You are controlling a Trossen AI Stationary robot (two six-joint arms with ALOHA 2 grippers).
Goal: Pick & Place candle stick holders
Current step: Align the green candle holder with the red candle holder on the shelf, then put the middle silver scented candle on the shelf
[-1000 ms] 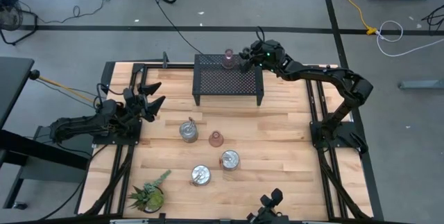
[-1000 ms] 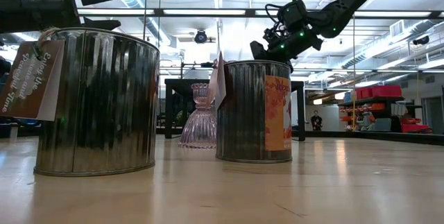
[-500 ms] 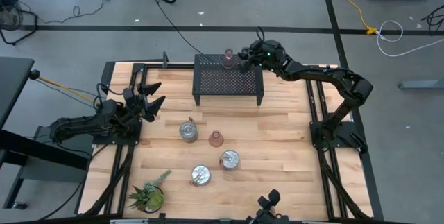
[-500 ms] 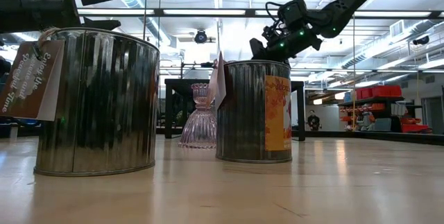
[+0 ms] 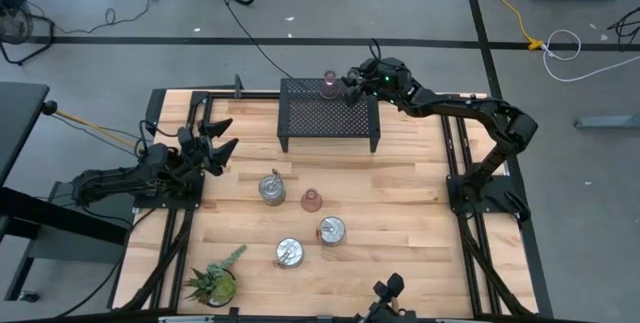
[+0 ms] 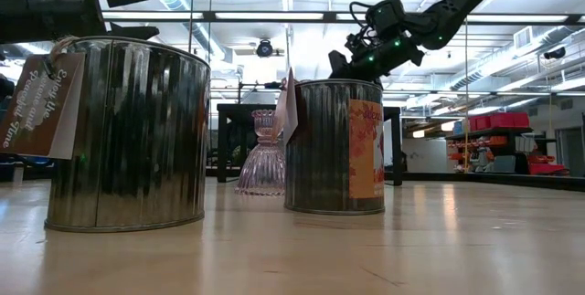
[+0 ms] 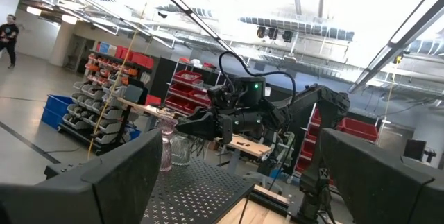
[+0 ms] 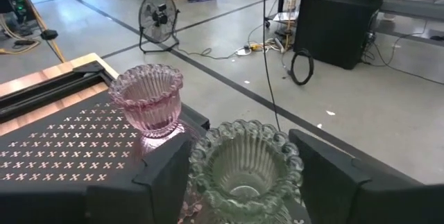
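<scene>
Rack-top point(image 5: 330, 118): right end effector point(image 8: 239, 175) fingers wider than before.

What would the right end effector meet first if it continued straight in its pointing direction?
Probably the clear glass holder between its fingers, with the pink holder just beyond on the black mesh rack.

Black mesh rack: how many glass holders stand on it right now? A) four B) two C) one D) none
B: the right wrist view shows a pink glass cup and a clear greenish cup side by side on the black mesh rack, the greenish one between the right claw fingers.
</scene>
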